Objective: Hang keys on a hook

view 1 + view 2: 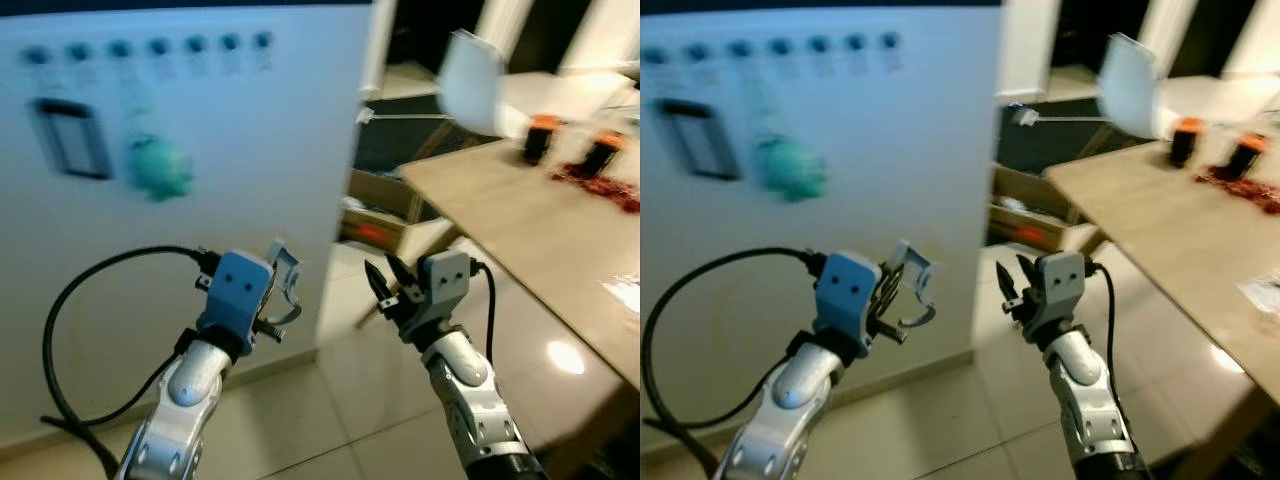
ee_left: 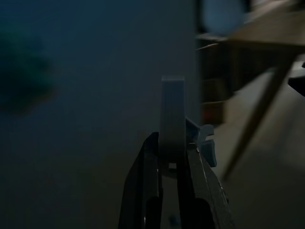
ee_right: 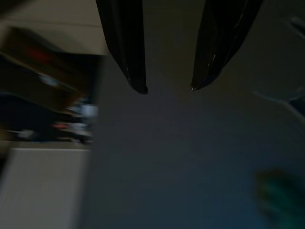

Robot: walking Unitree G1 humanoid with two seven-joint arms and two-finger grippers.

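Note:
A row of small blue hooks [image 1: 160, 47] runs along the top of the white wall panel [image 1: 250, 150], blurred. A teal soft thing [image 1: 160, 168] hangs under one hook. My left gripper [image 1: 275, 290] is raised before the panel, well below the hooks, and shut on the keys [image 1: 287, 272], a grey metal clip with a pale tag. In the left wrist view the pale tag [image 2: 172, 119] stands up between the closed fingers [image 2: 148, 191]. My right gripper [image 1: 385, 280] hovers open beside it, nothing between its fingertips [image 3: 138, 86].
A dark framed rectangle [image 1: 70, 138] hangs on the panel at left. A wooden table [image 1: 520, 230] with two orange-lidded jars [image 1: 540, 138] stands at right, a white chair [image 1: 475, 85] behind it. A cardboard box [image 1: 385, 215] sits on the tiled floor [image 1: 330, 400].

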